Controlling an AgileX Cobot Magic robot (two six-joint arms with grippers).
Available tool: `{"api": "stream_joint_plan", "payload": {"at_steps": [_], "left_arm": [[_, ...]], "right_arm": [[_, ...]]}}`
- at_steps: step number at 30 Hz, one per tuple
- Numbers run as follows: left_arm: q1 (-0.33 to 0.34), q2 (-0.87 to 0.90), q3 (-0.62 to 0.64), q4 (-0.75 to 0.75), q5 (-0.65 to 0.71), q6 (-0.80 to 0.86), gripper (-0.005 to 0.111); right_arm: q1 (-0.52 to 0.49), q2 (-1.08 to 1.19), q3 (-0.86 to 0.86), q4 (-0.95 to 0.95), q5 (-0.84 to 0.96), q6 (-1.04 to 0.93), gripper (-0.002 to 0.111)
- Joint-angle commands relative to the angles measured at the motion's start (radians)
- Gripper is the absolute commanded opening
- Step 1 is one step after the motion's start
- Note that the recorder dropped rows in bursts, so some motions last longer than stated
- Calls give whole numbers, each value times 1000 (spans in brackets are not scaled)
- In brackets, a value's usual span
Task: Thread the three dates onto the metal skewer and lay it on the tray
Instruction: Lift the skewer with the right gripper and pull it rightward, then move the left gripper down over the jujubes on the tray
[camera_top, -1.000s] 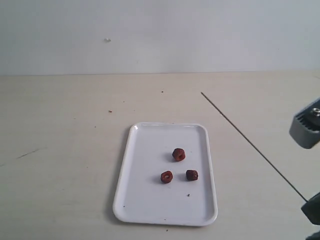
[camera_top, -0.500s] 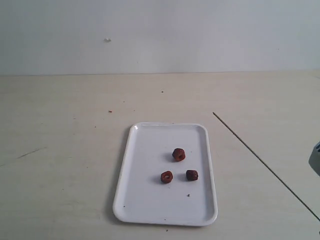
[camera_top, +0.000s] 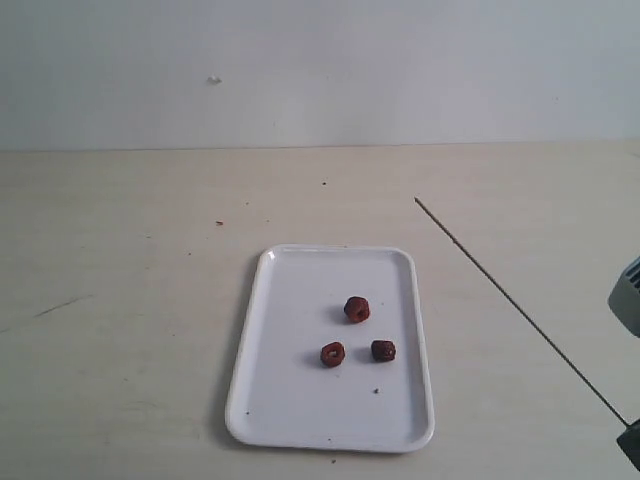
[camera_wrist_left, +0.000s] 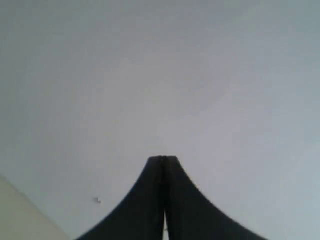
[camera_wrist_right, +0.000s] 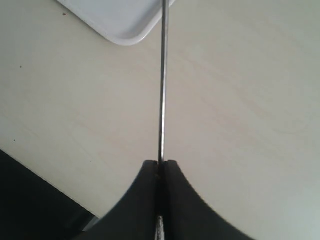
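Three dark reddish-brown dates (camera_top: 357, 309) (camera_top: 332, 354) (camera_top: 383, 351) lie loose on the white tray (camera_top: 290, 400) in the middle of the table. The thin metal skewer (camera_top: 510, 302) slants above the table right of the tray, its point toward the back. My right gripper (camera_top: 632, 440) is shut on the skewer's near end at the lower right edge of the exterior view. In the right wrist view the skewer (camera_wrist_right: 162, 90) runs out from between the closed fingers (camera_wrist_right: 160, 163) past a tray corner (camera_wrist_right: 125, 30). My left gripper (camera_wrist_left: 162, 159) is shut, empty, facing a plain wall.
A grey part of the right arm (camera_top: 628, 295) pokes in at the right edge. A pale wall stands behind the beige table. A dark table edge (camera_wrist_right: 30, 195) shows in the right wrist view.
The skewer has swung: its tip dropped toward the front and right, then rose back toward the rear. The right gripper left the exterior view and has come back at the lower right corner.
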Motion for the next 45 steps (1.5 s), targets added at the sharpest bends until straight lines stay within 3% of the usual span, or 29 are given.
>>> {"api": "stream_joint_plan", "payload": {"at_steps": [1,4,10,17,18,19,21,22,24,26,29,32,33,39,45], "left_arm": [[-5,141,-57,17,151,6,0],[-5,333,-185,155,252,18,0],[-5,688,-584,412,517,73,0],[-5,1068,-1087,429,1056,406,0],[-5,1171,-1211,429,1193,474,0],[-5,1221,-1255,429,1246,504,0],[-5,1357,-1421,416,1483,612,0],[-11,1449,-1512,358,1639,744,0],[-44,1529,-1550,255,1639,920,0],[-124,1578,-1522,191,1639,1116,0],[-298,1646,-1484,297,1639,1360,0],[-423,1698,-1457,370,1639,1391,4],[-470,1727,-1451,370,1627,1394,10],[-554,1812,-1451,368,1528,1454,34],[-586,1859,-1451,358,1437,1459,44]], "right_arm": [[1,-6,4,-2,-11,-5,0],[1,-6,4,-1,-11,-15,0],[1,-6,4,-3,-11,-17,0],[1,-6,4,-3,-11,-33,0],[1,-6,4,-3,-11,-40,0],[1,-6,4,-3,-11,-42,0],[1,-6,4,-3,-11,-48,0],[1,-6,4,-3,-11,-53,0],[1,-6,4,-1,-11,-66,0],[1,-6,4,5,-11,-66,0],[1,-6,4,11,-4,-66,0],[1,-6,4,11,-2,-63,0],[1,-6,4,11,-2,-37,0],[1,-6,4,11,2,-23,0],[1,-6,4,11,7,-23,0]]}}
